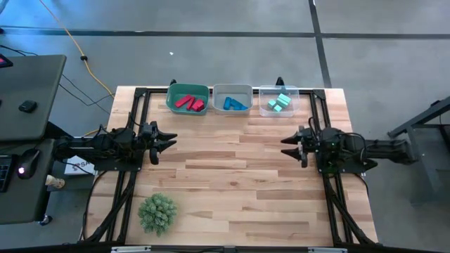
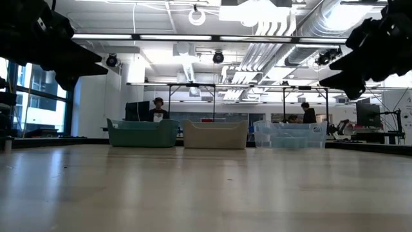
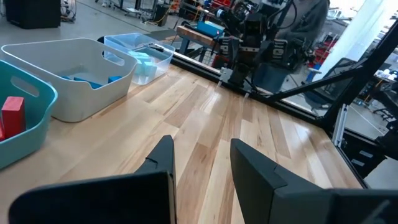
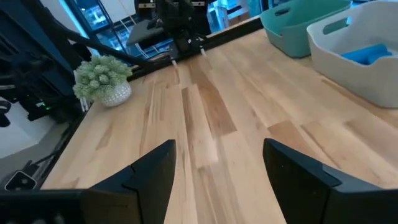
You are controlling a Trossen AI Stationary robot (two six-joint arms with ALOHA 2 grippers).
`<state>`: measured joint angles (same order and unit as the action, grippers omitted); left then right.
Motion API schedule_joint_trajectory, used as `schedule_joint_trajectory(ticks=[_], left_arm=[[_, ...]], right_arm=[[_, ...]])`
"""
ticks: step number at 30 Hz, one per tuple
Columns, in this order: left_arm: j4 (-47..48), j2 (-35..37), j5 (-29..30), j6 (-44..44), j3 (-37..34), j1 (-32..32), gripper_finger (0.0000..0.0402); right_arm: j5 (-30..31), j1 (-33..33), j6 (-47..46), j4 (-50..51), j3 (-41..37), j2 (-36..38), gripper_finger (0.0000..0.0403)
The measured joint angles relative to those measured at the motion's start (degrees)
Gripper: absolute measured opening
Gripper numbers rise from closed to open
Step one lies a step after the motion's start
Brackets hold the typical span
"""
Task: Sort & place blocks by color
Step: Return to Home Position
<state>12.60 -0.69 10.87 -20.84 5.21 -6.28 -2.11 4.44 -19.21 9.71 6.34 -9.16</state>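
Red blocks (image 1: pixel 188 102) lie in the green bin (image 1: pixel 187 89), blue blocks (image 1: pixel 234 105) in the grey bin (image 1: pixel 233 89), and teal blocks (image 1: pixel 280 103) in the clear bin (image 1: pixel 279 90), all three at the table's far edge. My left gripper (image 1: pixel 171 143) hovers open above the table's left side, pointing right. My right gripper (image 1: pixel 286 145) hovers open above the right side, pointing left. Both are empty and well clear of the bins. The left wrist view shows one red block (image 3: pixel 12 113) and blue blocks (image 3: pixel 93 81) inside their bins.
A green spiky plant ball (image 1: pixel 157 212) in a pale pot sits near the table's near left corner. The wide wooden tabletop (image 1: pixel 232 183) lies bare between the two grippers. Black frame rails (image 1: pixel 133 105) run along the table's sides. People stand far off in the room behind.
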Motion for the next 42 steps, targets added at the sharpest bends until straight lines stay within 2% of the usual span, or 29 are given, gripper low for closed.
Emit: schedule_joint_trajectory(ticks=[4, 15, 25, 32, 42], left_arm=[[0.0, 0.0, 0.0, 0.0, 0.02, 0.0, 0.0076], [0.0, 0.0, -0.02, 0.0, 0.02, 0.01, 0.0076], [0.0, -0.02, 0.0, 0.0, 0.02, 0.0, 0.0076], [0.0, 0.0, 0.0, 0.0, 0.02, 0.0, 0.0076], [0.0, 0.0, 0.0, 0.0, 0.02, 0.0, 0.0076]], right_arm=[[-0.01, -0.99, -0.29, -1.38, -2.49, 3.11, 0.0231], [-0.34, -4.54, 3.14, -3.21, -2.57, 8.98, 0.0231], [0.02, -6.11, 5.03, -11.35, -2.57, 8.93, 0.0231], [5.28, -6.07, 4.97, -8.33, -2.57, 8.87, 0.0231], [5.53, -6.07, 7.63, -4.32, -2.57, 8.87, 0.0231]])
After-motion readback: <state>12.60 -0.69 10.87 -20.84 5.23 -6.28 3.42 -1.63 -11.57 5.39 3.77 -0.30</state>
